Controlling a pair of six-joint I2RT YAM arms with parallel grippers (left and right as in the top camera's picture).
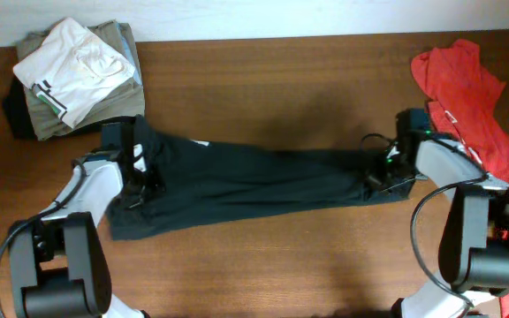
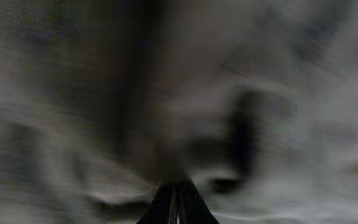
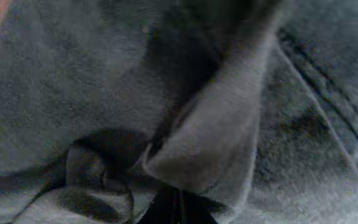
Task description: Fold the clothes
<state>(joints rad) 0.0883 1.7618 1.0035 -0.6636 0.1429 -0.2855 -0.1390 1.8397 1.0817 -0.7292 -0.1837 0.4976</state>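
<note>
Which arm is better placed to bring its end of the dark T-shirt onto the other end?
Probably the right arm. Its jaws pinch the narrow, gathered end of the T-shirt; the left arm's end lies wide and flat, a steadier base.

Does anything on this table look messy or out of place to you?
The black T-shirt is stretched into a wrinkled strip between the left gripper and right gripper, not flat. The red shirt lies crumpled at the right edge, unlike the neatly folded pile at far left.

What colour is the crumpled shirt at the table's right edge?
The crumpled shirt is red-orange, clearest in the overhead view.
</note>
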